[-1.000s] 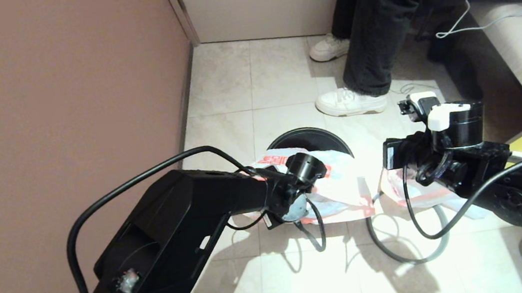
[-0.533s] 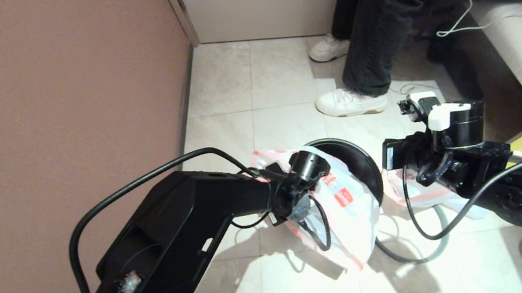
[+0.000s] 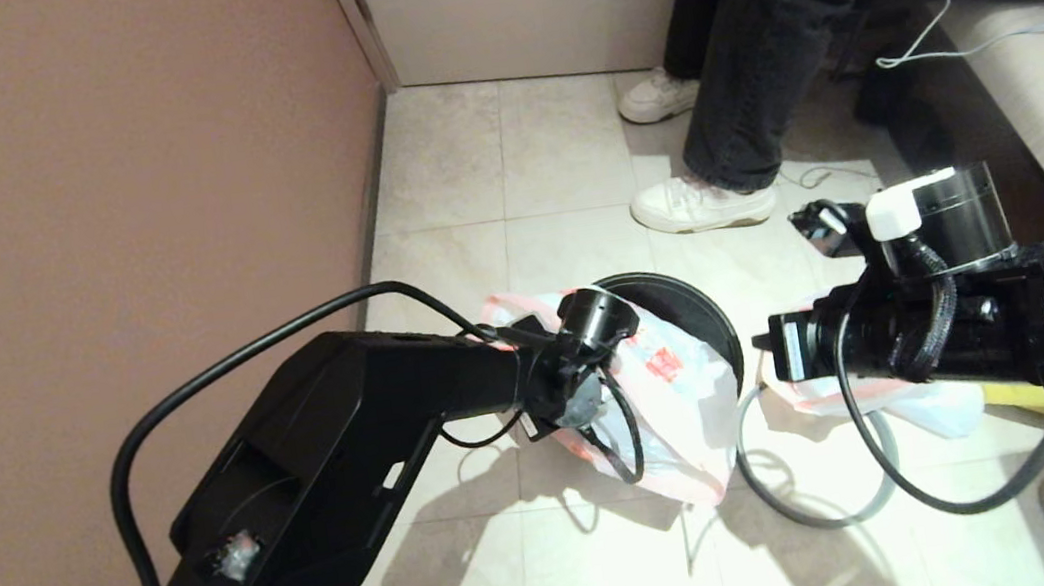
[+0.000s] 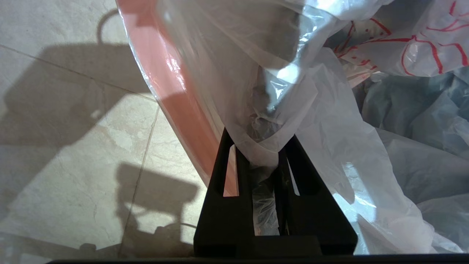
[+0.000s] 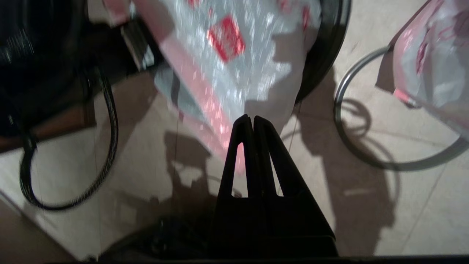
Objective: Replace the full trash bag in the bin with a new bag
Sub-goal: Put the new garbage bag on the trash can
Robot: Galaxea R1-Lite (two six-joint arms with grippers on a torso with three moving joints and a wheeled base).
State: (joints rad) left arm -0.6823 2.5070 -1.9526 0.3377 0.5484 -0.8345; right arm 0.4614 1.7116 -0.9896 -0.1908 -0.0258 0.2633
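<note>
Now my left gripper pinches the new bag, draped over the bin; right gripper, closed empty, is nearer its loose edge.

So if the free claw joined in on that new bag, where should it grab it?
Probably the pink rim band, hanging loose at the new bag's low edge, clear of the bin. Come from the right, where the shut right claw already faces it. The left claw pinches a gathered fold on the other side.
</note>
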